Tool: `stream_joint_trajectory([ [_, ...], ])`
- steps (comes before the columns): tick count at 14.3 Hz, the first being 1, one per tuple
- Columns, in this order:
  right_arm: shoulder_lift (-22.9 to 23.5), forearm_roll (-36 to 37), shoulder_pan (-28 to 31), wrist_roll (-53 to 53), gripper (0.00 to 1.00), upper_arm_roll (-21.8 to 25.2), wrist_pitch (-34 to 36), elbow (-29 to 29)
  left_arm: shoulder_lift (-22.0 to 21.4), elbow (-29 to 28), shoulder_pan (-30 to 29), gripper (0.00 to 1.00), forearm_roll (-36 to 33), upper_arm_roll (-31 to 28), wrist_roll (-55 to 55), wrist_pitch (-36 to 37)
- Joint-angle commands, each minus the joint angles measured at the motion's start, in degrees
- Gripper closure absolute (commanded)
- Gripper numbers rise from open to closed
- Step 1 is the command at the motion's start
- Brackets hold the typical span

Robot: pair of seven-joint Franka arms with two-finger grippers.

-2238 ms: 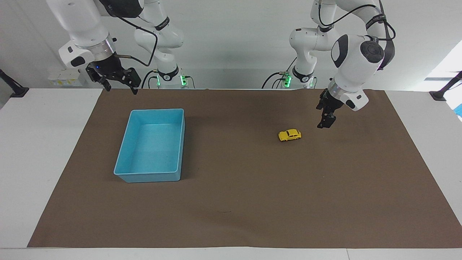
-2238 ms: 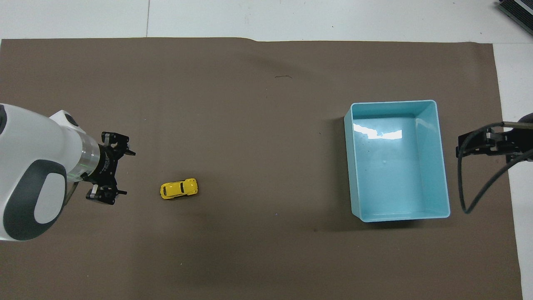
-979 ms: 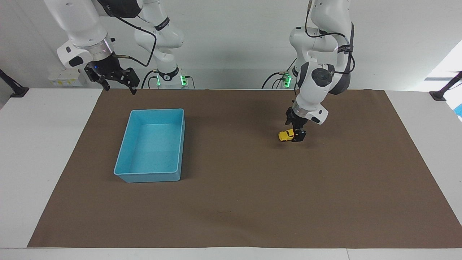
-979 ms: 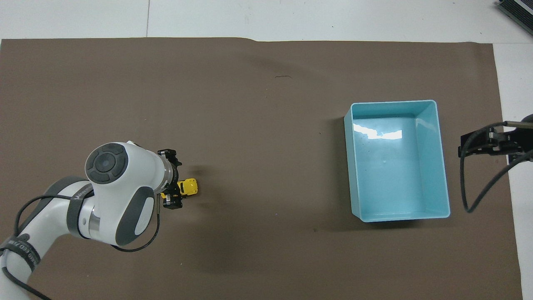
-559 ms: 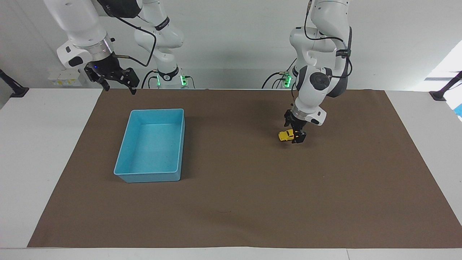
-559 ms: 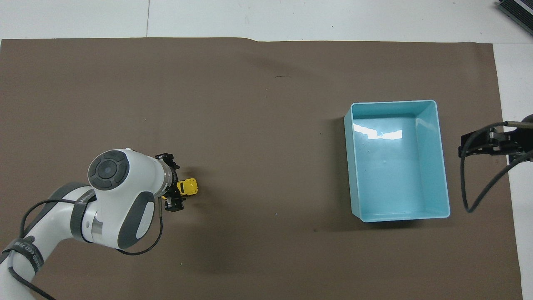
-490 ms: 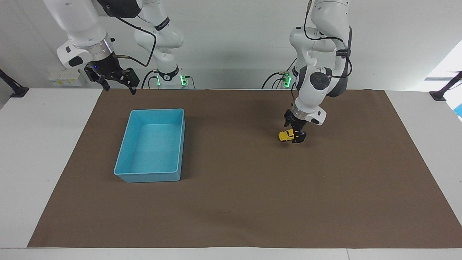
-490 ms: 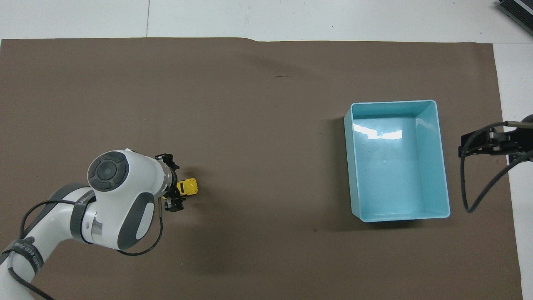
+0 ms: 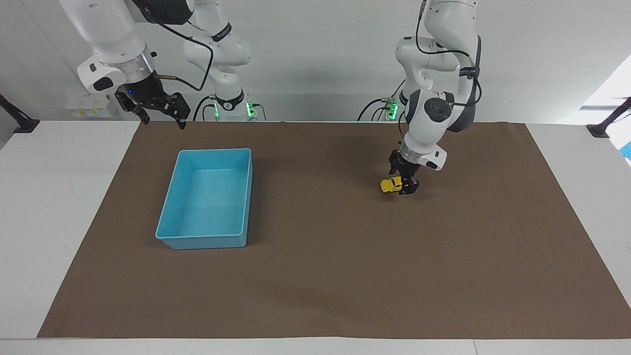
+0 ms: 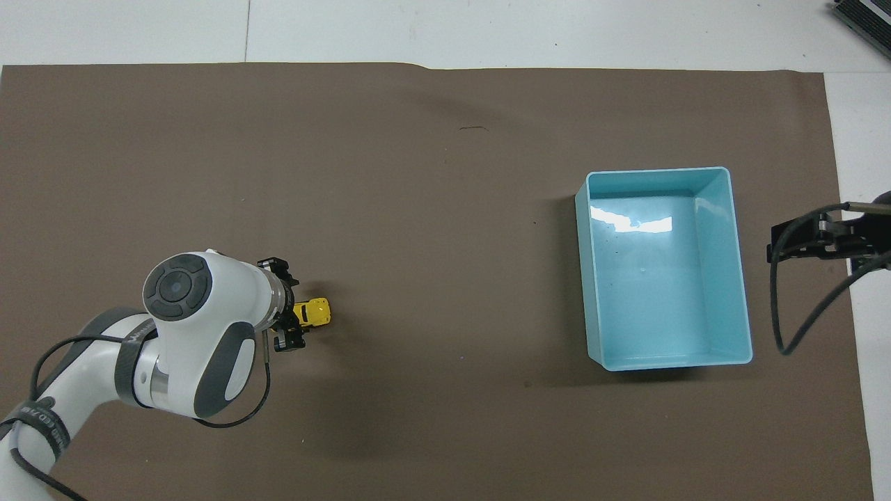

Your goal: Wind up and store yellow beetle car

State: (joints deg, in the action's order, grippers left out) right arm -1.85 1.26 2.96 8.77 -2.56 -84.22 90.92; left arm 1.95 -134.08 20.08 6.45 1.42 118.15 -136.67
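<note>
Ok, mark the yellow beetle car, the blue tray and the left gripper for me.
yellow beetle car (image 9: 390,185): facing view, on its exposed yellow body.
blue tray (image 9: 204,239): facing view, on its outer wall farthest from the robots.
left gripper (image 9: 407,187): facing view, between its fingertips, at the car.

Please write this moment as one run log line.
left gripper: down at toy car, jaws around its rear | right gripper: waiting, open, near tray | tray: empty

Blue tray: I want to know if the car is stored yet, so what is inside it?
Nothing is inside the blue tray; its whole floor shows bare. The yellow beetle car sits on the brown mat toward the left arm's end, with the left gripper at its rear.
</note>
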Motion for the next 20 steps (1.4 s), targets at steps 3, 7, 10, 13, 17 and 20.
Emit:
stream_joint_trajectory([
  [3, -1.3, -0.8, 0.9, -1.0, 0.0, 0.0, -0.1, 1.3, -1.1, -3.1, 0.1, 0.21, 0.6, -0.5, -0.6, -2.8],
  [7, -1.3, -0.8, 0.8, -1.0, 0.0, 0.0, -0.2, 1.3, -0.8, -2.9, 0.1, 0.45, 0.6, -0.5, -0.7, -3.0],
  [10, -1.3, -0.8, 0.8, -1.0, 0.0, 0.0, -0.2, 1.3, -0.7, -2.7, 0.1, 0.48, 0.6, -0.5, -0.8, -2.7],
  [13, -1.3, -0.8, 0.8, -1.0, 0.0, 0.0, -0.3, 1.3, -0.7, -2.7, 0.1, 0.71, 0.6, -0.5, -2.2, -2.7],
  [17, -1.3, -0.8, 0.8, -1.0, 0.0, 0.0, -0.3, 1.3, -1.2, -3.5, -0.1, 0.91, 0.6, -0.5, -6.1, -1.8],
  [20, -1.3, -0.8, 0.8, -1.0, 0.0, 0.0, -0.3, 1.3, -1.4, -4.1, -1.9, 0.91, 0.6, -0.5, -8.3, -1.8],
])
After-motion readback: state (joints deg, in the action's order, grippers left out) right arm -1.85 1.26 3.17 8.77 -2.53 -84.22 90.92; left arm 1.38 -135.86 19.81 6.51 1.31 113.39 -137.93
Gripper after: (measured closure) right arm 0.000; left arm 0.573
